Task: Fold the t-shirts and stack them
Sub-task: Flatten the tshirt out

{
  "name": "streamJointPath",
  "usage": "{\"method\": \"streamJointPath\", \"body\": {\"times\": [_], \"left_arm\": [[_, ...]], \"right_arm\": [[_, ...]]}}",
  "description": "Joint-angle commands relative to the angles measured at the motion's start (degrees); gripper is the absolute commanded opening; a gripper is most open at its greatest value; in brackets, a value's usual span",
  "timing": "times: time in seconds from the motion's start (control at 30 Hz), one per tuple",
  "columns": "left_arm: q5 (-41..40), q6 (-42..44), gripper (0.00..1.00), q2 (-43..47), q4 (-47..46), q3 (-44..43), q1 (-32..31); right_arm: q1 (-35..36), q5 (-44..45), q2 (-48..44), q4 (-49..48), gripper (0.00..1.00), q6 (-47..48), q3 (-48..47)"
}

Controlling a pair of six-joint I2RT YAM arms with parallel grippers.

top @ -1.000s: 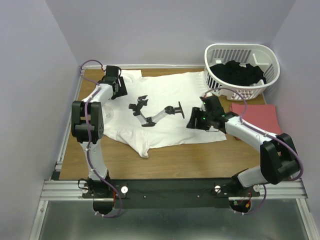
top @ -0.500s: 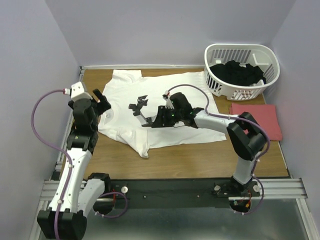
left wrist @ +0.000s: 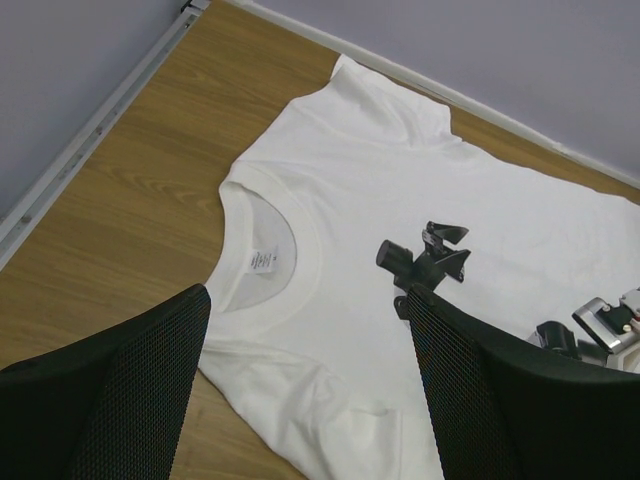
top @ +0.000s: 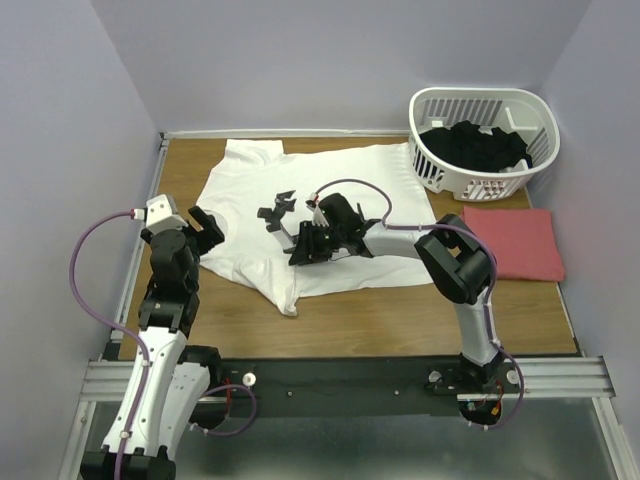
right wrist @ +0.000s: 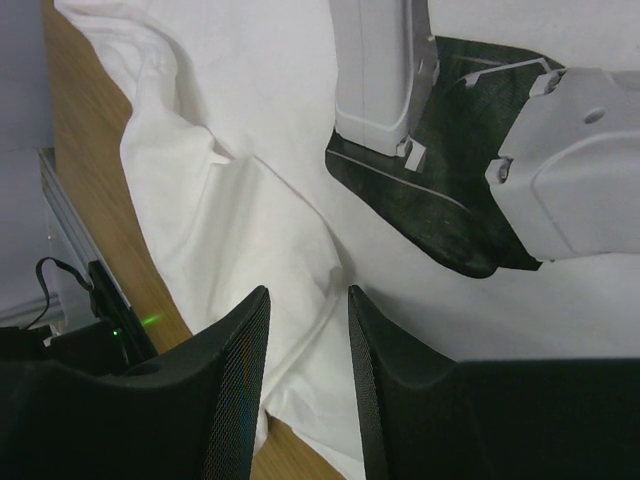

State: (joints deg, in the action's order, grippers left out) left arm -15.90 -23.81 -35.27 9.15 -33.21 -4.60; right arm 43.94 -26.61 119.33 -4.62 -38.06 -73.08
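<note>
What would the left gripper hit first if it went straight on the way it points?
Probably the back wall: the open left gripper aims nearly level at it with nothing visible between, though depth is unclear.

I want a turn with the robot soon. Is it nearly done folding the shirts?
Not yet. Done: the red shirt looks folded into a neat rectangle at the table's right side. In hand: the white shirt is spread flat, not folded; the right tool is low over its middle, fingers narrowly apart, and the left tool hovers open near the collar. Left: fold the white shirt, then stack the two.
</note>
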Motion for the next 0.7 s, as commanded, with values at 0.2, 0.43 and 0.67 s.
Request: {"method": "streamJointPath", "body": {"times": [0.2,0.43,0.67], "left_arm": [[0.34,0.17,0.87,-0.24,-2.20,-0.36,-0.41],[0.26,0.34,0.87,-0.42,-2.38,-0.27,-0.41],[0.35,0.43,0.87,-0.86,-2.64,-0.27,-0.41]], "right_arm": [[0.79,0.86,3.89,-1.44,0.44,-0.26,-2.68],[1.06,0.42,5.30,-1.44,0.27,0.18,-4.09],[2.02,-0.46,1.10,-1.35,0.04,0.71,-3.21]]}}
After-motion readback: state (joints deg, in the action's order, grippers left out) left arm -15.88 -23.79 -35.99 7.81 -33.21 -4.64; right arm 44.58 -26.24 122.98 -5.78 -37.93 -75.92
